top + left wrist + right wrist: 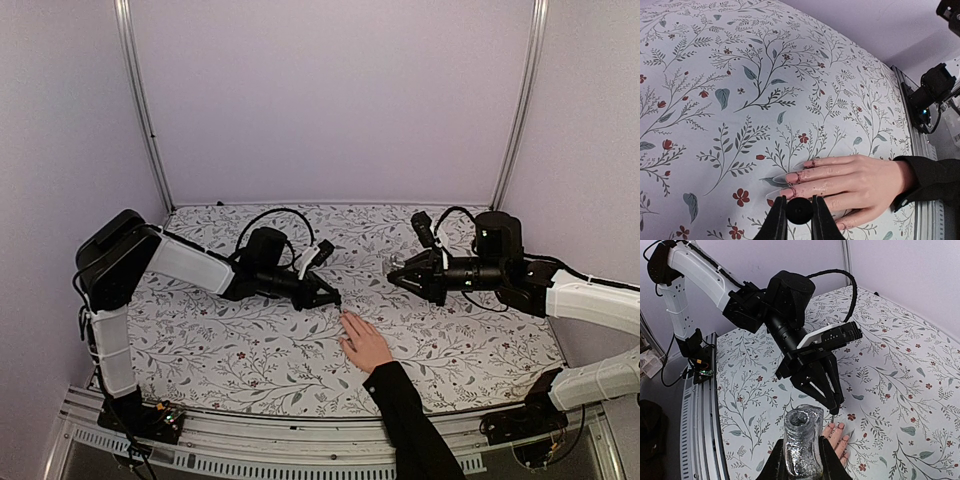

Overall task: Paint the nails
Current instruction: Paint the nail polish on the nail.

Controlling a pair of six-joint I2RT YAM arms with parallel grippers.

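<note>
Open glittery bottle in right claw

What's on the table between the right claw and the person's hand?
Only bare flowered cloth, as the top view shows. The right gripper holds a bottle apart from the hand.

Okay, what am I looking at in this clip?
A person's hand lies flat on the floral table. The left gripper, jaws shut on a small brush, holds it right at the nails. The right gripper hangs off to the side, gripping the open glittery bottle.
</note>
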